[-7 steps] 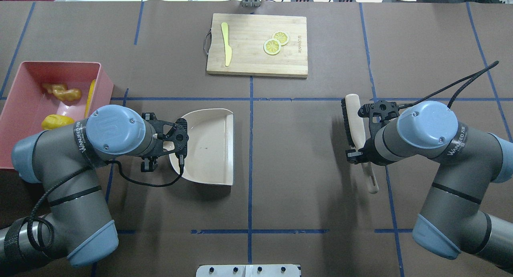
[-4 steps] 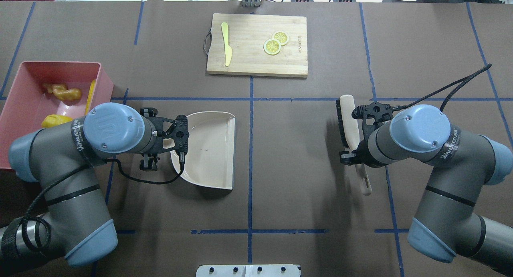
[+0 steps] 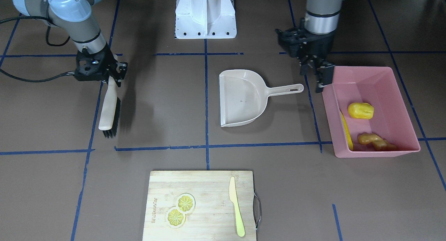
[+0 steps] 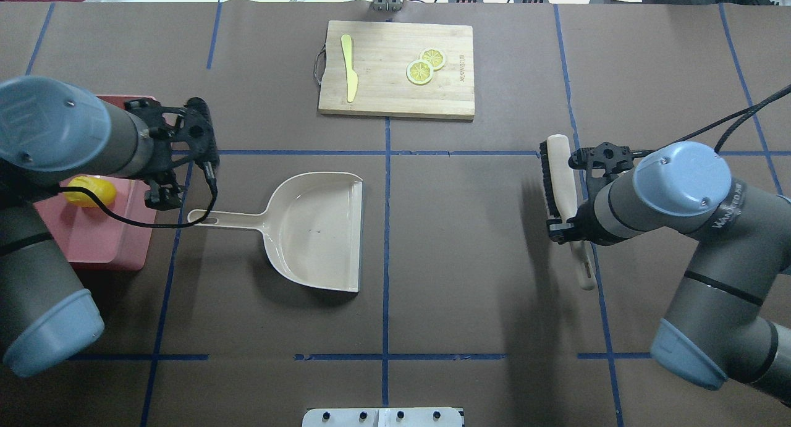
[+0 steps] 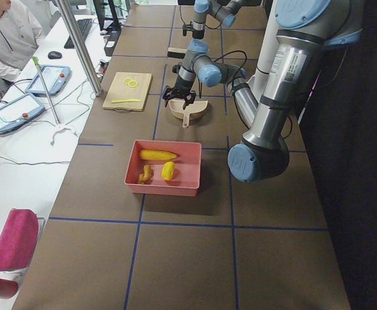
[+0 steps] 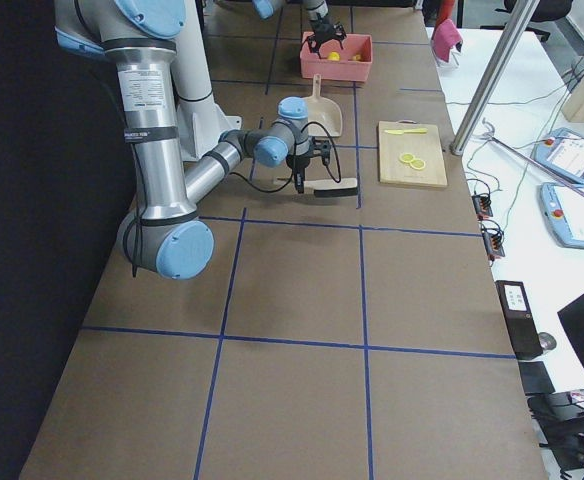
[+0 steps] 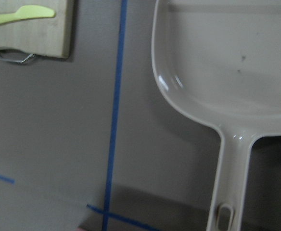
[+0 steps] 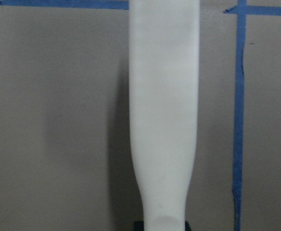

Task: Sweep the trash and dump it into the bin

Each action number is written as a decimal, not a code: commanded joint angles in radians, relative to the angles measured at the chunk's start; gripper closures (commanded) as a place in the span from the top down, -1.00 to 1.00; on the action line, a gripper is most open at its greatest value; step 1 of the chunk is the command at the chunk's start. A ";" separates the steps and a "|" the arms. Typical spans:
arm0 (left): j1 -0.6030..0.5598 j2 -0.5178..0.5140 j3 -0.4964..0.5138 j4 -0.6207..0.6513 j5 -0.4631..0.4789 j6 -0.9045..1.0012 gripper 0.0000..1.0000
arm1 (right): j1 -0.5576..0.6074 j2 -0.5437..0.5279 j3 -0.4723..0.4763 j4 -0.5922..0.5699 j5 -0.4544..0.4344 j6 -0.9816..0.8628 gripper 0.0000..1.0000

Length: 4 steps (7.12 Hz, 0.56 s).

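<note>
Trash (image 3: 360, 110) lies in bin (image 3: 386, 101) at front view's 3 o'clock, dumping judged done; left claw (image 3: 313, 76) spread empty, right claw (image 3: 110, 77) clamps brush (image 3: 107, 112), release pending.

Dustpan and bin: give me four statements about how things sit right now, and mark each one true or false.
1. The dustpan is empty. True.
2. The left gripper grips the dustpan's handle. False: it is off the handle, open, holding nothing, beside the bin's corner.
3. The corn cob, potato and ginger root all lie in the bin. True.
4. The brush lies on the cutting board. False: the right gripper holds it by the handle; the board carries only the knife and lemon slices.
</note>
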 commanded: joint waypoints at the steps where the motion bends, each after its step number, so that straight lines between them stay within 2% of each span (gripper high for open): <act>1: -0.150 0.037 -0.012 0.141 -0.017 -0.024 1.00 | 0.106 -0.149 0.056 0.001 0.105 -0.110 -1.00; 2: -0.215 0.092 -0.009 0.150 -0.018 -0.024 1.00 | 0.143 -0.206 0.057 0.001 0.111 -0.176 -1.00; 3: -0.293 0.103 0.024 0.155 -0.041 -0.023 1.00 | 0.163 -0.272 0.054 0.015 0.113 -0.231 -0.99; 4: -0.409 0.105 0.114 0.153 -0.205 -0.029 1.00 | 0.185 -0.335 0.025 0.101 0.130 -0.235 -0.98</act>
